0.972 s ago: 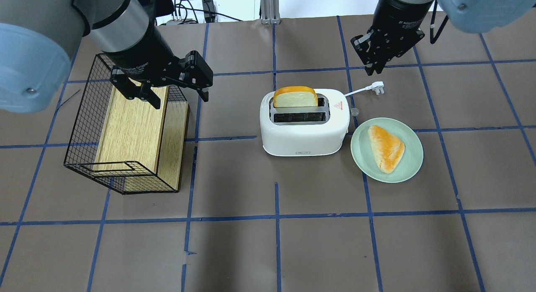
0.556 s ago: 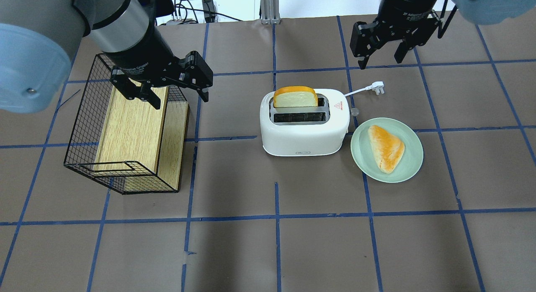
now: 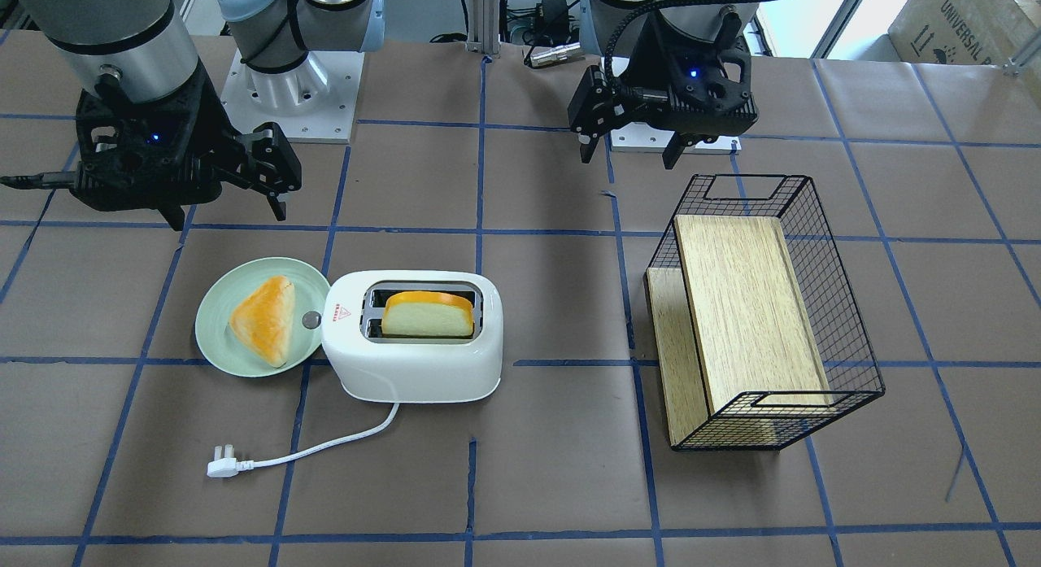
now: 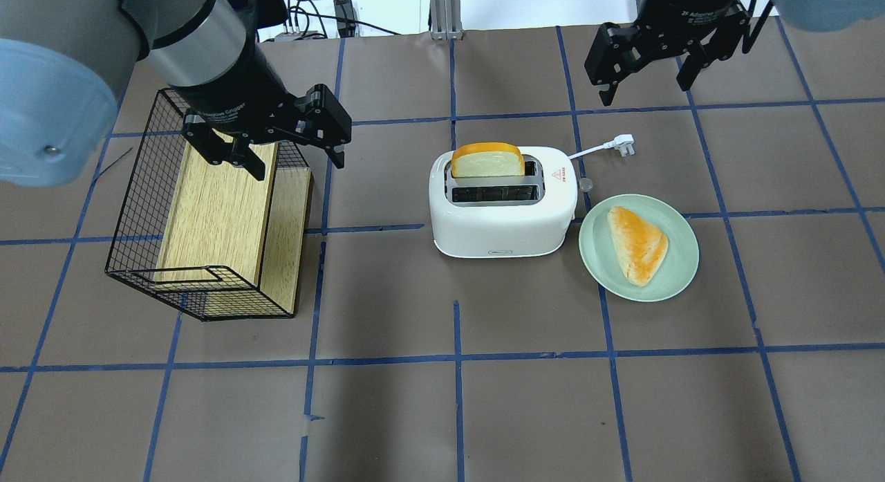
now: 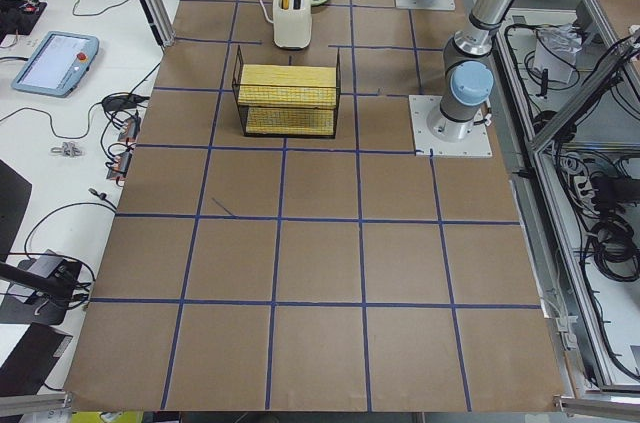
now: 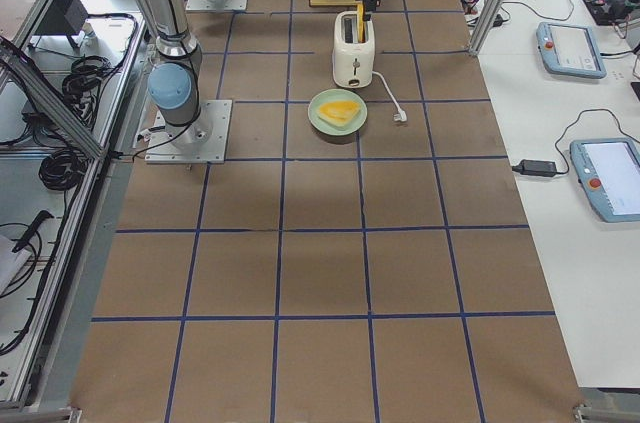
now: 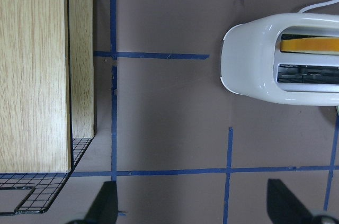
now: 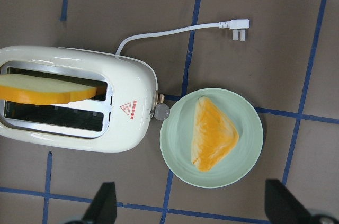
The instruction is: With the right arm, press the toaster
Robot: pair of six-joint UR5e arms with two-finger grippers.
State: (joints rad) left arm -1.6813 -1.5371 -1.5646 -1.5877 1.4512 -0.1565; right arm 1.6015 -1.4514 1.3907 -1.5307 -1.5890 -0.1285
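Loses most of the right arm (image 4: pixel 830 1) past the overhead view's top edge. Catches only 2 dark fingertips (image 8: pixel 103 203) along the bottom of the right wrist view. Cannot read the print on the red sticker (image 4: pixel 557 175). Finds the right pincer (image 4: pixel 646 91) spread wide, gripping nothing, touching nothing, high above the surface (image 4: pixel 484 399) and apart from the toaster (image 4: pixel 501 219). Places the toaster upright mid-surface, 1 bread slice (image 4: pixel 487 162) standing in the slot farther from the robot (other slot dark inside), grey lever (image 4: pixel 586 185) on the end beside the plate (image 4: pixel 684 261). Finds the left pincer (image 4: pixel 299 167) spread too, empty, near the wire basket (image 4: pixel 138 191).
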